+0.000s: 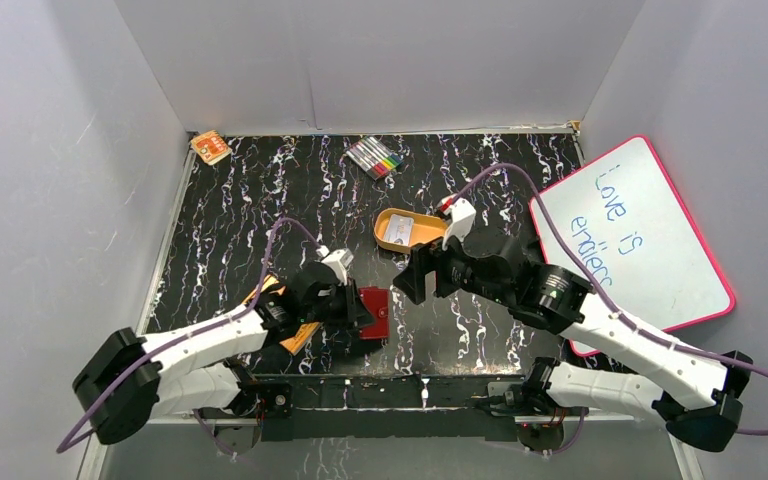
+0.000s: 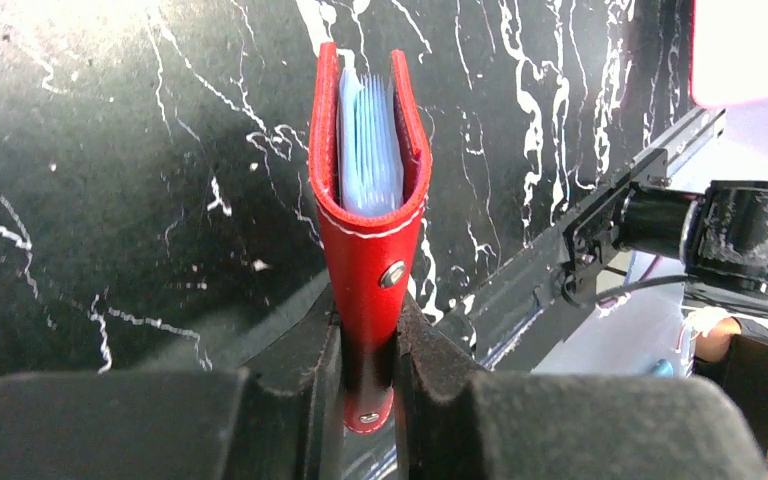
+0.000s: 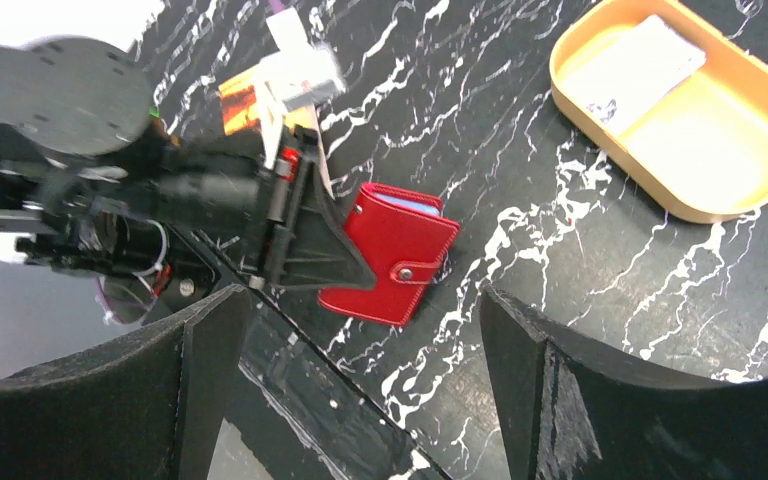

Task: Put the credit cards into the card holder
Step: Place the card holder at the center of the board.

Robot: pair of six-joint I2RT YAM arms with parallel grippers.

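Wallet (image 2: 365,240) clamped in my left tool (image 2: 367,345), right tool (image 1: 405,285) apart, empty; next I should fetch card (image 3: 640,68) from tin (image 3: 720,205).

Red card holder (image 3: 396,256) in left pincer (image 3: 348,268), orange tin (image 3: 725,150) beyond.

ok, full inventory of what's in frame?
card holder: 1, red, near front edge, gripped
credit cards: at least 1, pale, in tin
tin: 1, orange-tan, table centre
booklet: 1, orange, near left, partly hidden
marker pack: 1, multicolour, far centre
small orange item: 1, far left corner
whiteboard: 1, pink-edged, right side
table: 1, black marbled
left fingers: black, shut on card holder
right fingers: black, open, empty, beside tin
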